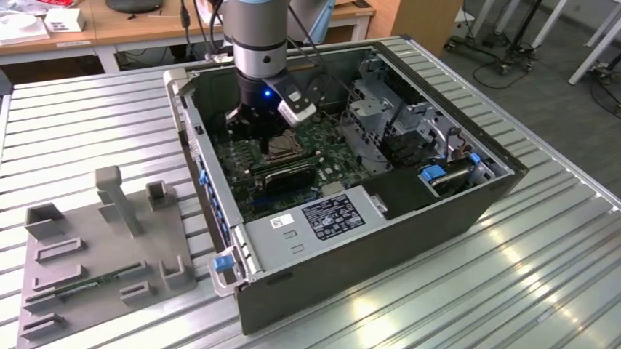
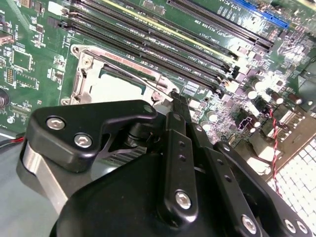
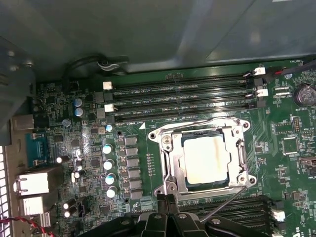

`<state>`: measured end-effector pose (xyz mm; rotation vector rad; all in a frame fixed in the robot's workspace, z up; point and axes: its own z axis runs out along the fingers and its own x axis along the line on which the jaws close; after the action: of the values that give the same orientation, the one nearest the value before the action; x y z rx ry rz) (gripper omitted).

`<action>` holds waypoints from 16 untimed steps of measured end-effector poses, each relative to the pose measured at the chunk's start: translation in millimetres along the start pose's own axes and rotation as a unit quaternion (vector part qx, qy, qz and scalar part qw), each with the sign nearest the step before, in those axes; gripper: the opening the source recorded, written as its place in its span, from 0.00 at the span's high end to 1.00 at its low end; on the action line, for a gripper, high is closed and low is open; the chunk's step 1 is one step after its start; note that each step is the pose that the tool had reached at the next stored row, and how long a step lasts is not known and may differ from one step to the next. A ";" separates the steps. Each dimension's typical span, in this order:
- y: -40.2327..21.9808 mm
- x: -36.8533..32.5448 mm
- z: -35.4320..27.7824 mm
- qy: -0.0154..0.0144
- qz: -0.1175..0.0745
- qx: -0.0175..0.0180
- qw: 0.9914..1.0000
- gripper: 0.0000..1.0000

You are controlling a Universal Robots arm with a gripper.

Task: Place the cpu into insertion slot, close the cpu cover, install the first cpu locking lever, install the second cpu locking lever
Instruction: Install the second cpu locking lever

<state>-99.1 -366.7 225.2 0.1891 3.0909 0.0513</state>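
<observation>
This is a robotics lab or test workshop. An opened desktop computer case lies on a ribbed aluminium workbench, its green motherboard exposed. Beside it sits a grey fixture plate with upright holders. Behind are wooden desks with loose gear, and wheeled equipment stands on a carpeted floor.

The arm reaches straight down, wrist vertical. Its gripper hangs low with both black fingers pressed together, tips meeting, nothing visible between them in both wrist views
</observation>
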 end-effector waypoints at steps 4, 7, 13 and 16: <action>0.2 -0.2 -3.0 0.000 0.000 0.000 1.000 0.90; 0.3 -0.3 -5.4 0.000 0.000 0.000 1.000 0.90; 0.4 -0.4 -7.9 0.000 0.000 0.000 1.000 0.90; 0.3 -0.4 -8.0 0.000 0.000 0.000 1.000 0.90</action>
<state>-99.0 -366.6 233.2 0.1891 3.0908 0.0520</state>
